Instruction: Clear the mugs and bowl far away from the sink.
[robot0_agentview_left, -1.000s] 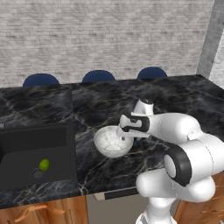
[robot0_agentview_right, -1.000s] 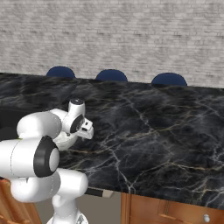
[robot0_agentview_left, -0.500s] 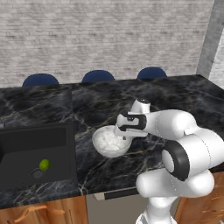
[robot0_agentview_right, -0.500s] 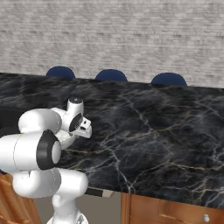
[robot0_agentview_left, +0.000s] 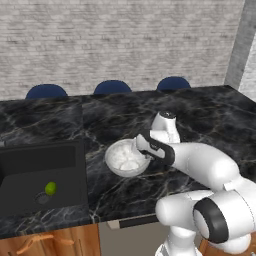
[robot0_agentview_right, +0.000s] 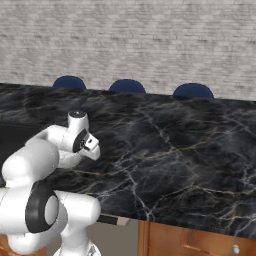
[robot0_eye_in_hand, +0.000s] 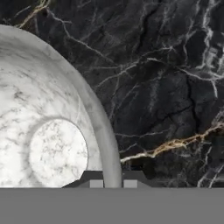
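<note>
Black marble counter (robot0_agentview_left: 210, 115); bowl (robot0_agentview_left: 125, 158) upright, mouth up, round; hand (robot0_eye_in_hand: 113, 180) clamped on its rim.

Bowl (robot0_eye_in_hand: 52, 131) cropped left; sink (robot0_agentview_left: 35, 175) likewise

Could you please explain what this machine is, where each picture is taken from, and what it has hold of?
It is a white robot arm on a drivable base in a simulated kitchen. Two pictures come from cameras on the base, behind the arm to its left and right. The third looks along the gripper from a camera on the hand. On the black marble counter sits a white speckled bowl, right of the black sink, which holds a small green ball. In the hand view the fingers sit on either side of the bowl's rim, so the gripper is shut on it. Blue chairs stand behind the counter.
</note>
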